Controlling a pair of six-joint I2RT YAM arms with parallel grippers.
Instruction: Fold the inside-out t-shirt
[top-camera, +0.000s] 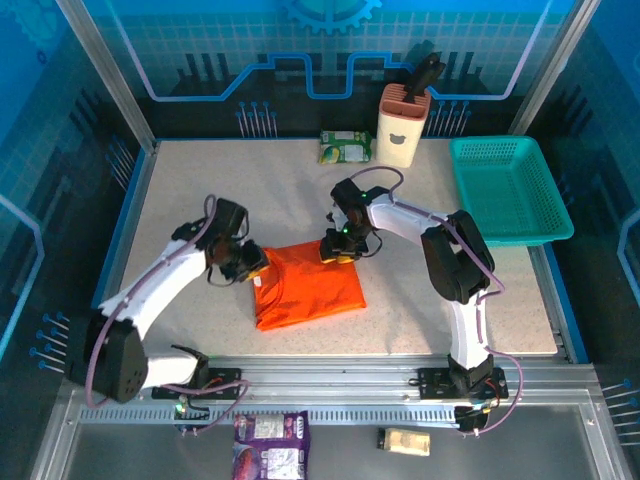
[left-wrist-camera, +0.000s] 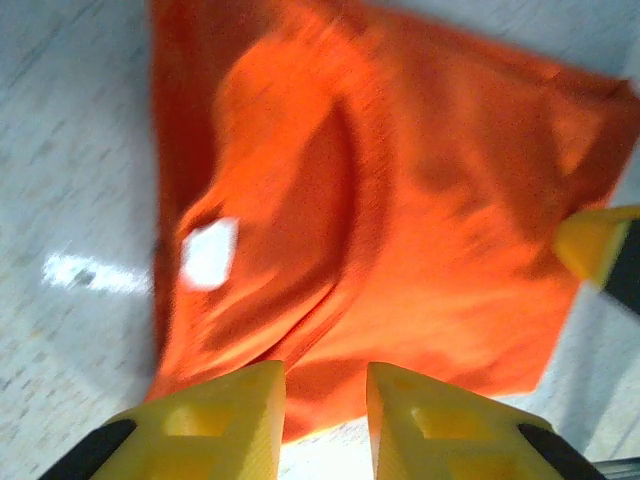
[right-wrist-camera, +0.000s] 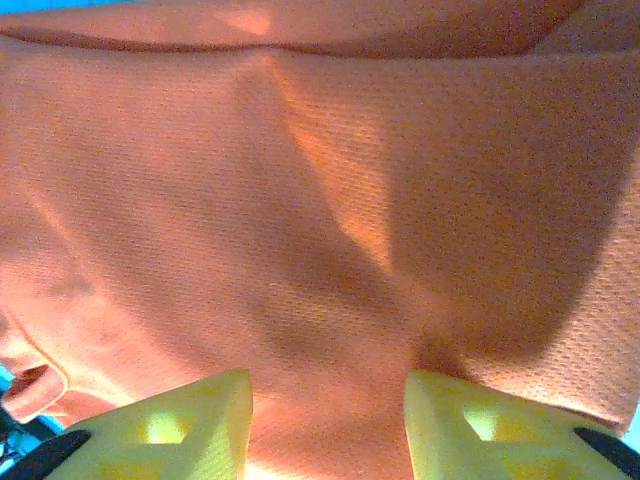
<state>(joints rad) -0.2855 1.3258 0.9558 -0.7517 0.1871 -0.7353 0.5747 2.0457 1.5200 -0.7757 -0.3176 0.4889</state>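
The orange t-shirt (top-camera: 308, 288) lies near the middle of the desk (top-camera: 200, 190), folded into a rough square with its edges a bit crooked. The left fingers (top-camera: 252, 264) sit at the shirt's left edge, raised well above the cloth; the right fingers (top-camera: 338, 246) sit at the shirt's back right corner. Seen from the left wrist, the shirt (left-wrist-camera: 400, 200) is spread flat on the desk, with a small white tag (left-wrist-camera: 208, 252) on its left part and a curved seam beside the tag; the yellow left fingers (left-wrist-camera: 215, 415) stand a little apart, with a thin bright gap between them and the shirt's near edge below their tips, so they are not pinching it; one yellow finger (left-wrist-camera: 590, 245) of the right arm pokes in at the shirt's far right edge. Seen from the right wrist, the shirt (right-wrist-camera: 320, 200) is very close and creased, with a small pucker by one finger; the right fingers (right-wrist-camera: 180, 420) are spread with cloth between them, and I cannot tell if they squeeze it. Behind the shirt stand a green packet (top-camera: 345, 147) and a cream holder (top-camera: 403, 128) with a dark thing sticking out; a teal basket (top-camera: 505, 190) sits well to the shirt's back right. In front of the shirt, past the desk's edge, lie a purple bag (top-camera: 271, 447) and a small tan packet (top-camera: 405, 441).
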